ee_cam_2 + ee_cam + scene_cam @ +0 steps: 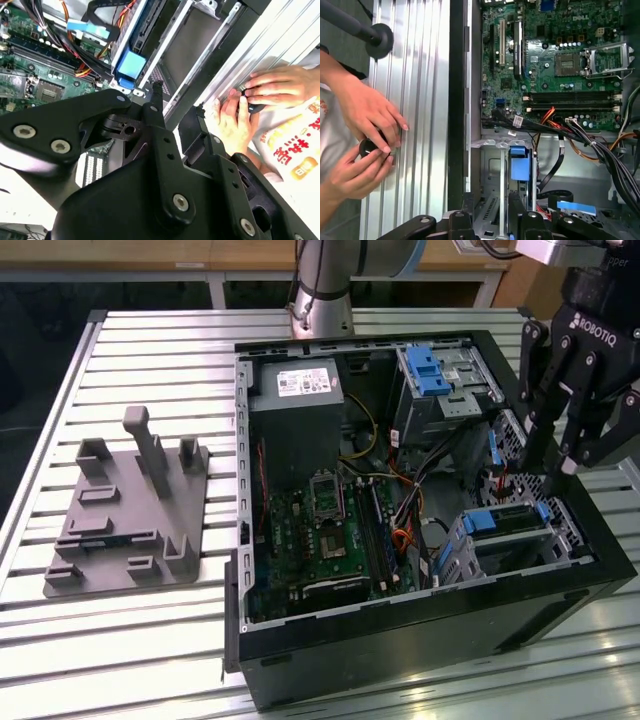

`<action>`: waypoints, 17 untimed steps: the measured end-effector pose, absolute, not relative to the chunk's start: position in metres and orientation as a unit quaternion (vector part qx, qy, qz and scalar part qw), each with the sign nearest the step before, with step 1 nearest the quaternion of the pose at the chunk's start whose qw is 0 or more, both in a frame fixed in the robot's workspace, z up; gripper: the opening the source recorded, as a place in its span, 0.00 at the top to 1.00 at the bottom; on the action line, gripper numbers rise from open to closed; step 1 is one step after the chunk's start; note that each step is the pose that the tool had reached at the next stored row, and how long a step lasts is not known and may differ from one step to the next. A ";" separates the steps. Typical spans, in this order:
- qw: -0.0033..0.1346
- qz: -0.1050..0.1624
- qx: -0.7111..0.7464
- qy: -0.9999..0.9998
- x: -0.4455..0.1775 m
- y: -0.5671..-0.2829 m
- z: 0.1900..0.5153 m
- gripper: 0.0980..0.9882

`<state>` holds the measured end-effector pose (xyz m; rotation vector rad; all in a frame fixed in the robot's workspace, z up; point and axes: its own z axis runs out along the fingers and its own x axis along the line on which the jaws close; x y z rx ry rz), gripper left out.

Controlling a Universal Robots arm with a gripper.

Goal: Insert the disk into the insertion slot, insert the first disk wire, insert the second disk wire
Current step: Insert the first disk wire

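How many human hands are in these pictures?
2. In the first wrist view, one hand and the other hand meet over the table beside the case, around a small black object.

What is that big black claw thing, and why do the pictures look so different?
The claw is the gripper of a robot arm. It hangs over an open computer case lying on a ribbed metal table. The exterior view looks on from outside; beside the case sits a grey stand. Both wrist views come from cameras riding on the arm, looking into the computer at its green circuit board and wires. A person's hands at the table hold something small and black. Whether the gripper holds anything, I cannot tell.
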<state>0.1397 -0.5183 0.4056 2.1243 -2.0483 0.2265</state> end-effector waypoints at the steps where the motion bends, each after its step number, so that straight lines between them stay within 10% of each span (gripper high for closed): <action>1: 0.091 0.076 0.713 -0.692 0.141 -0.518 0.404 0.65; 17: 0.087 0.070 0.706 -0.699 0.161 -0.474 0.382 0.65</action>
